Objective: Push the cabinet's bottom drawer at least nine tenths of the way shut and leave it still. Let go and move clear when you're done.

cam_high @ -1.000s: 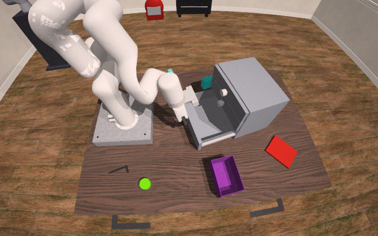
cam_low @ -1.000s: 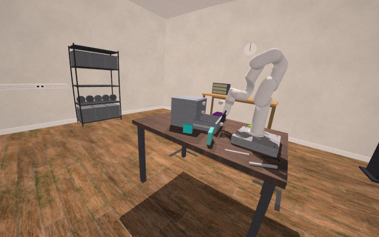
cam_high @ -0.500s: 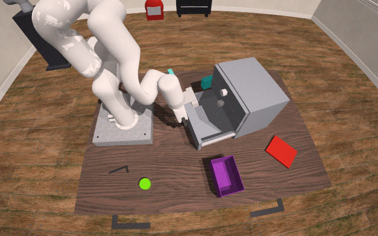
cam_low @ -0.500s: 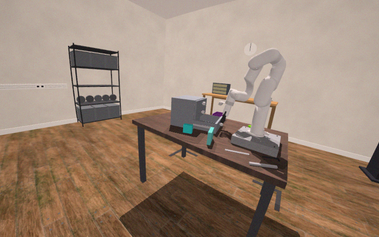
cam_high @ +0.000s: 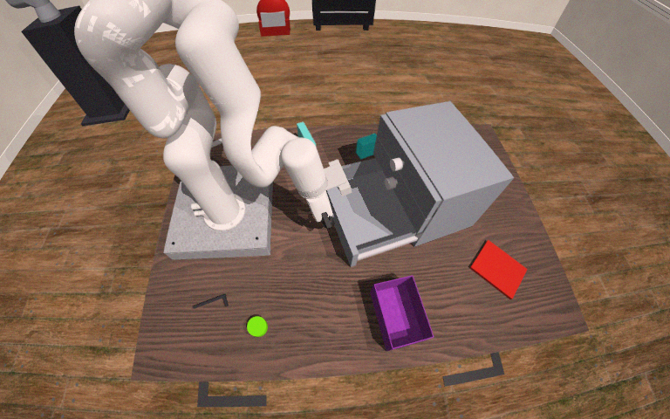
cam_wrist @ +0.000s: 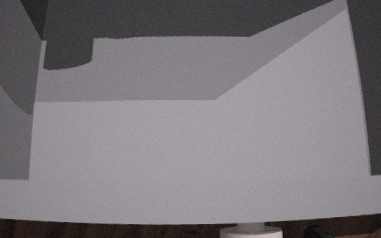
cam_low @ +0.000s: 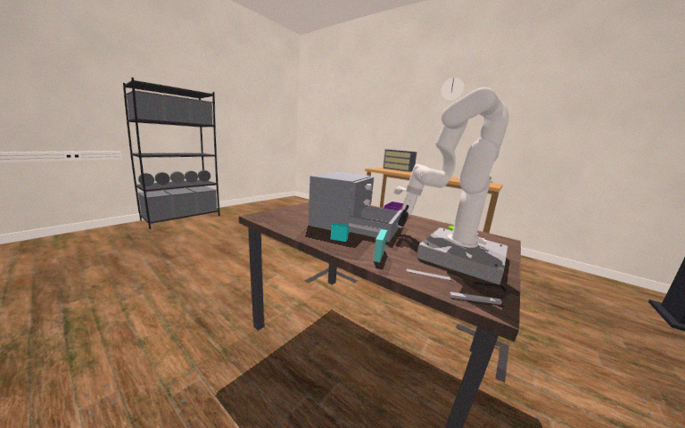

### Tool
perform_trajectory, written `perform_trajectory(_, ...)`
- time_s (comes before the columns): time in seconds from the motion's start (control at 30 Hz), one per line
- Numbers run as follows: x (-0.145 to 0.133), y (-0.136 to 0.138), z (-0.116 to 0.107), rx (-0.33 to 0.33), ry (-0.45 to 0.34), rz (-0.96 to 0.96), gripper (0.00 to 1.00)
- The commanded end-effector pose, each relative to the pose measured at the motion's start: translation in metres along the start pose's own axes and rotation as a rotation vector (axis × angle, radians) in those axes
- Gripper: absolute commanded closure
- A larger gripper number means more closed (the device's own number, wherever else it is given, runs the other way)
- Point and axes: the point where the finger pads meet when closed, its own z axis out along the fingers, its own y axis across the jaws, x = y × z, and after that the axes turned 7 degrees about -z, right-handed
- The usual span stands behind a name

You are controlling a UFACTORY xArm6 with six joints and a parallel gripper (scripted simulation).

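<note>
The grey cabinet (cam_high: 458, 171) (cam_low: 330, 201) stands at the right of the table's middle. Its bottom drawer (cam_high: 372, 228) (cam_low: 370, 214) (cam_wrist: 178, 149) is pulled far out toward the robot base and is empty. My gripper (cam_high: 327, 219) (cam_low: 403, 216) is partly open and holds nothing. It points down at the outer face of the drawer's front panel, right against it. In the wrist view I look down into the drawer, and its white handle knob (cam_wrist: 250, 231) shows at the bottom edge. Two upper drawer knobs (cam_high: 395, 164) (cam_high: 390, 182) show on the cabinet front.
A teal cube (cam_high: 365, 146) (cam_low: 339, 232) sits beside the cabinet and an upright teal block (cam_high: 305, 132) (cam_low: 380, 245) stands behind my arm. A purple bin (cam_high: 400, 311), a red slab (cam_high: 498, 268) and a green ball (cam_high: 256, 326) lie nearer the front. The robot base (cam_high: 219, 233) is left of the drawer.
</note>
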Motion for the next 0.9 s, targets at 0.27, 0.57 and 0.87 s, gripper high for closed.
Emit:
perform_trajectory(0.27, -0.001, 0.000, 0.010, 0.002, 0.009, -0.001, 0.40)
perform_trajectory(0.57, -0.002, 0.000, 0.017, 0.002, 0.009, -0.001, 0.40)
perform_trajectory(0.87, -0.003, 0.000, 0.019, 0.002, 0.009, -0.001, 0.40)
